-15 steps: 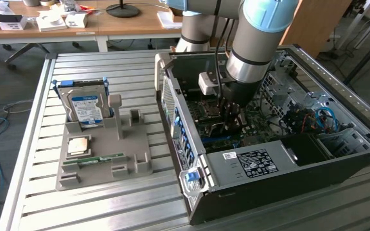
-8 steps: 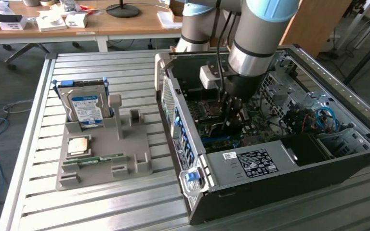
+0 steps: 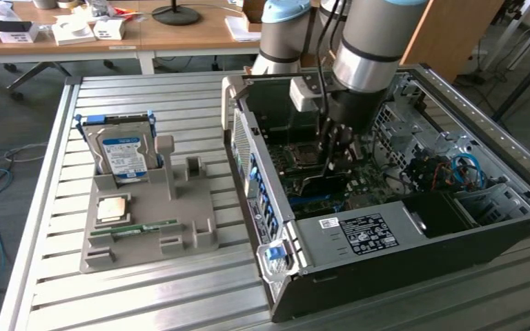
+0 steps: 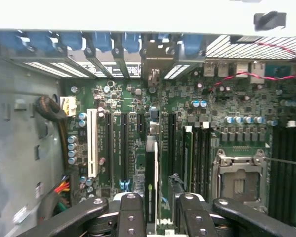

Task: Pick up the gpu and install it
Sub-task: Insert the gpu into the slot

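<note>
Pick-up judged done; install not yet finished. Thin gpu (image 4: 151, 180) standing edge-on, upright, between part-open gripper (image 4: 160, 219) jaws, not clamped on it. Card standing unheld inside open case (image 3: 413, 231), on green motherboard (image 4: 138, 106), near long black slots (image 4: 124, 143); seating cannot be told. Card: flat, rigid, dark-edged. Case: matte black sheet metal. Surface (image 3: 154, 300): ribbed aluminium slats.
</note>
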{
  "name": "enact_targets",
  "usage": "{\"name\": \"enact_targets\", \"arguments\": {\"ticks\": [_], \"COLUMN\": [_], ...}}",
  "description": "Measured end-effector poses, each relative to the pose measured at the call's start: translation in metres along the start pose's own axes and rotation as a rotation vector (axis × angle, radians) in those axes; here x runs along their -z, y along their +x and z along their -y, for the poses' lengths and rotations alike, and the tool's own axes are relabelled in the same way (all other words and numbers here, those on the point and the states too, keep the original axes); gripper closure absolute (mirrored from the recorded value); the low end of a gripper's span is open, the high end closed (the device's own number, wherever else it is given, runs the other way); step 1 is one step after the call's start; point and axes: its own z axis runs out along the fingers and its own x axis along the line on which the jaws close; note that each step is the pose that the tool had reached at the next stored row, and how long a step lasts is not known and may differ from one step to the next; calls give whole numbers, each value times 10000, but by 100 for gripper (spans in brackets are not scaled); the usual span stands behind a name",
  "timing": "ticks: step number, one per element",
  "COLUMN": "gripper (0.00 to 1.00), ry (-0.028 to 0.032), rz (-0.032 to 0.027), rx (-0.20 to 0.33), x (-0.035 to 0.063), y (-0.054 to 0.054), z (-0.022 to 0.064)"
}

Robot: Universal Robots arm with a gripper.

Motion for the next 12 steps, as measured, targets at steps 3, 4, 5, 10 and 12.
{"name": "enact_targets", "arguments": {"ticks": [3,4,5,10,12], "gripper": [67,67,67,67,67], "ry": [-1,0,-1,0,-1], "rz": [-1,-1,-1,0,-1], "rx": [-1,-1,0,0,-1], "x": [99,123,130,191,237], "y": [-3,-4,-5,-7,-8], "z": [3,4,5,6,6]}}
